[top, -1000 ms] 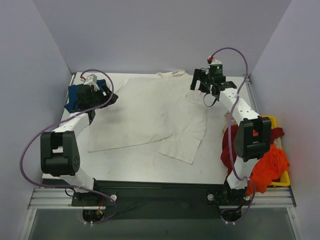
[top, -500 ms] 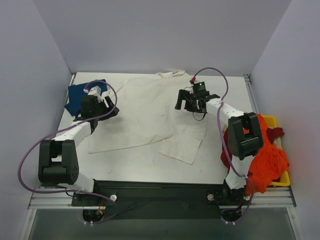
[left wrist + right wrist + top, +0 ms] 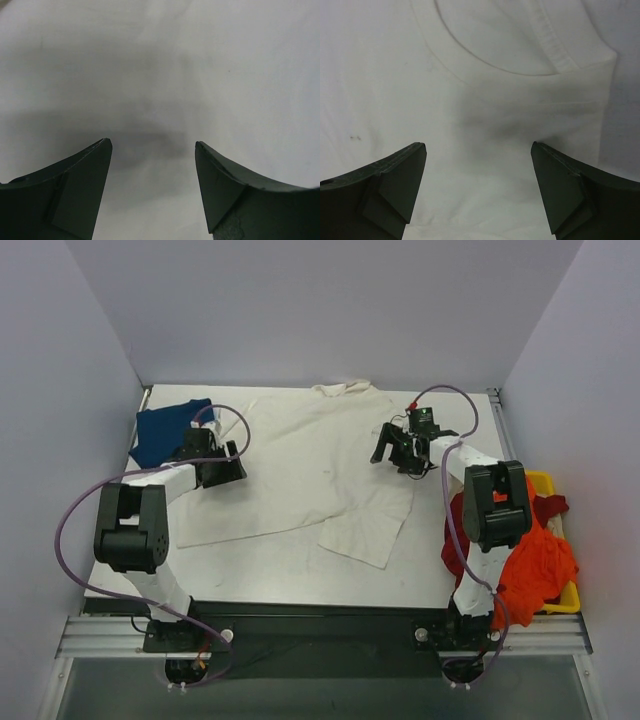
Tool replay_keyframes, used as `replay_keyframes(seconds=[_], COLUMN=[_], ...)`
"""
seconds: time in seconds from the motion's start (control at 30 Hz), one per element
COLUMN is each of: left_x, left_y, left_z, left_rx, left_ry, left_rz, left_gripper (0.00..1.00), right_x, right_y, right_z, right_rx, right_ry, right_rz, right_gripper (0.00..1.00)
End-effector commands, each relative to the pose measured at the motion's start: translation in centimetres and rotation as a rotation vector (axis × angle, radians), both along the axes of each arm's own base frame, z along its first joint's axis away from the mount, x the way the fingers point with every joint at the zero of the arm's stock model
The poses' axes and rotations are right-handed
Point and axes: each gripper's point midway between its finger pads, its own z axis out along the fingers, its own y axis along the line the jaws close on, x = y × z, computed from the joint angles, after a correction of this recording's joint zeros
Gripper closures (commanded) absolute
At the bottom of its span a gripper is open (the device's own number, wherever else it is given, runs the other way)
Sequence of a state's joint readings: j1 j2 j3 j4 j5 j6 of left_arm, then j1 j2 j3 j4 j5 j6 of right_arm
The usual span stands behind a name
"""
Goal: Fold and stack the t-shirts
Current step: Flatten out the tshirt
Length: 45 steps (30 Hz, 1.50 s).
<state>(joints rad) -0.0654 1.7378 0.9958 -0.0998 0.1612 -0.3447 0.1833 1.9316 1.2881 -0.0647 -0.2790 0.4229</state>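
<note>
Cream shirt [image 3: 300, 465] lies spread and rumpled mid-table; blue shirt [image 3: 165, 430] is in the far-left corner, orange shirt [image 3: 535, 575] and red shirt [image 3: 460, 530] are heaped at the bin [image 3: 543, 478]. Left gripper [image 3: 232, 472] is open, empty, low over the cream shirt's left side; right gripper [image 3: 390, 452] is open, empty, just below the collar [image 3: 547, 35]. Best to pinch the cloth near each edge, close firmly before lifting, and move both arms together to keep the fold straight.
</note>
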Motion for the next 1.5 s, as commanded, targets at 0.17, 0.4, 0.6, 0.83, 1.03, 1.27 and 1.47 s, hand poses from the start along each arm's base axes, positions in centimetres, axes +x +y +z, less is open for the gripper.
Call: replay_keyframes(seconds=[0.17,0.4,0.6,0.83,1.03,1.27,1.47], left_x=[1.1,1.9,2.5,3.4,4.0,4.3,1.6], left_y=[-2.7,-3.4,-4.9,-6.5,-8.1,-8.0,-2.2], left_z=[-1.2,-1.9,-2.4,-3.1,-3.3,-0.5,3.0], left_rx=[0.103,0.097,0.056,0.021,0.013,0.035,0.198], left_ry=[0.071,0.088,0.090,0.101,0.105,0.026,-0.047], left_rz=[-0.115,-0.132,-0.184,-0.229,-0.274,-0.256,0.006], left_gripper=[0.22,0.22,0.22,0.22,0.22,0.22,0.22], right_x=[-1.9,-2.7,-3.0,-3.5,-4.4,-4.1,-3.7], right_y=[-2.2,-5.2,-6.1,-7.2,-7.9,-7.4,-6.5], right_z=[-3.0,-4.5,-4.0,-3.8,-3.8,-1.5,1.3], right_rx=[-0.010,-0.102,-0.067,-0.050,-0.065,-0.043,-0.012], right_ry=[0.150,0.226,0.233,0.239,0.247,0.189,0.113], right_rz=[-0.034,-0.102,-0.117,-0.145,-0.166,-0.150,-0.112], right_gripper=[0.11,0.12,0.14,0.17,0.16,0.16,0.16])
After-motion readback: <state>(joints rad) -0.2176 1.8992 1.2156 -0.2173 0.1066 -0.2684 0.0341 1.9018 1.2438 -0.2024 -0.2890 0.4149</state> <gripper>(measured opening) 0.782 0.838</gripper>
